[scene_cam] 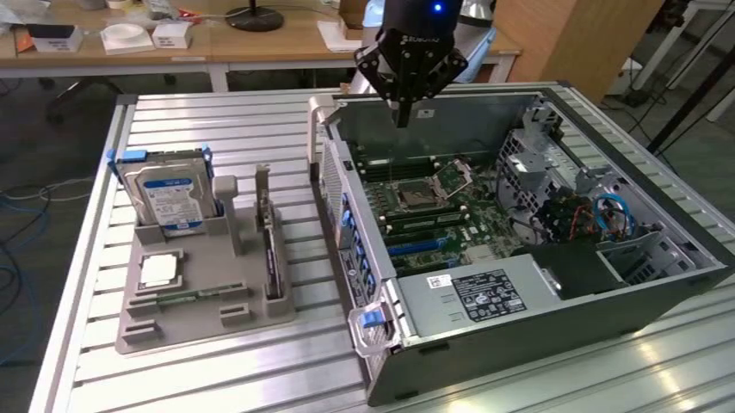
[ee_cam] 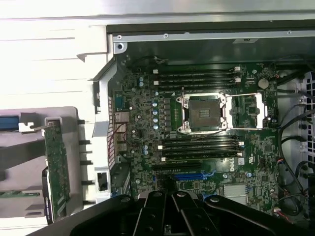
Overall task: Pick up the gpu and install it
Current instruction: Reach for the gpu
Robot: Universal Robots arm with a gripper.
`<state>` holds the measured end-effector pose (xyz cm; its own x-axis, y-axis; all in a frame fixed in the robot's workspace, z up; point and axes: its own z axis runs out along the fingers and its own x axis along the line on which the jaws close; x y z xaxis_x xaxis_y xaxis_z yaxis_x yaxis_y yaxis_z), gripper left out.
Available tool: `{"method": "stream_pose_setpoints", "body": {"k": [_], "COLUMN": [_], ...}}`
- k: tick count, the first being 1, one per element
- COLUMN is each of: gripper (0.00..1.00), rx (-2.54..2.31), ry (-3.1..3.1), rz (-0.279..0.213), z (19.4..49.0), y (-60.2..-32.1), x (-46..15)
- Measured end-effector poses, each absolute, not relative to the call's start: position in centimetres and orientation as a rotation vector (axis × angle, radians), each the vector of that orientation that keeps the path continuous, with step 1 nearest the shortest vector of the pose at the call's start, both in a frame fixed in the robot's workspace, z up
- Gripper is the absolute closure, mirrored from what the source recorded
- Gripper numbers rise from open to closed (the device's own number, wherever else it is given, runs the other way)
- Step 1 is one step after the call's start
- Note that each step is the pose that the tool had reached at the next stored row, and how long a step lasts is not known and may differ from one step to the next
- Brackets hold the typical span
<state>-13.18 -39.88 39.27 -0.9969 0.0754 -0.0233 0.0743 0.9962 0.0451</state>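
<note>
1. The arm is cut off by the top edge of the exterior view. You see its black hand (scene_cam: 402,114) pointing down over the open computer case (scene_cam: 643,284), close to the case's far wall.
2. The hand is clenched, its fingertips pressed together with nothing between them. In the wrist view the hand (ee_cam: 171,199) is a dark mass, and its tips are hard to tell apart.
3. The gpu (scene_cam: 271,254) stands on its long edge in a grey holder (scene_cam: 195,323) on the table (scene_cam: 230,129). The exterior view gives you little more than its thin edge and its grey bracket.
4. In the wrist view the gpu (ee_cam: 55,169) shows a green board face, and one end fades into shadow.
5. The gpu is well apart from the hand. It sits outside the case, towards the exterior view's left, with the case wall between them.
6. The motherboard (scene_cam: 425,215) lies directly under the hand.
7. A hard drive (scene_cam: 170,200) stands in the same holder, further to the exterior view's left of the gpu.
</note>
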Motion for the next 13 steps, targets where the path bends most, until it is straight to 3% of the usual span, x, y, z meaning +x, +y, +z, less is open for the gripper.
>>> {"method": "stream_pose_setpoints", "body": {"k": [13], "gripper": [0.89], "rx": [0.117], "ry": [3.114], "rz": [0.069], "z": [39.2], "y": [-39.9], "x": [-16.1]}}
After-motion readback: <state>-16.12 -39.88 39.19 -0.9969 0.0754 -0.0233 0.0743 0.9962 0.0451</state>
